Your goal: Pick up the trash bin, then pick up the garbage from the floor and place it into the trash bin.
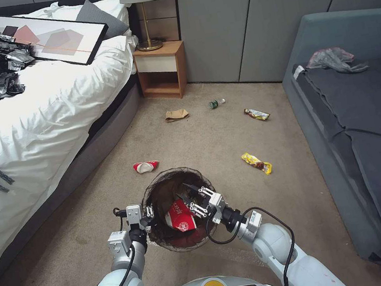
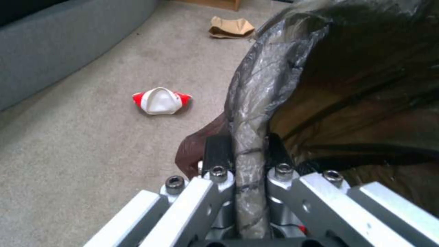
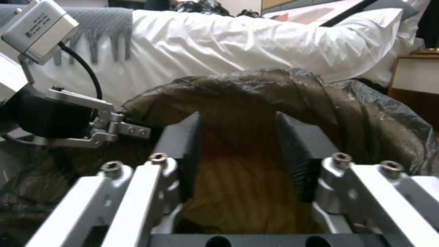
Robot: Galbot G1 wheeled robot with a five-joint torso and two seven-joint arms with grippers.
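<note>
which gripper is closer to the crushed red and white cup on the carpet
Left. The left gripper clamps the trash bin rim on the cup's side; the right gripper hangs open over the bin's mouth.

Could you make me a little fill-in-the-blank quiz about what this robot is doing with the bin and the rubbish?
1. The left gripper has its jaws clamped on the ____ of the trash bin.
2. The right gripper hangs over the bin with its jaws ____.
3. A red-and-white paper cup lies ____ the bin.
4. The crumpled brown paper bag lies on the ____.

Missing words: rim; open; inside; floor
</note>
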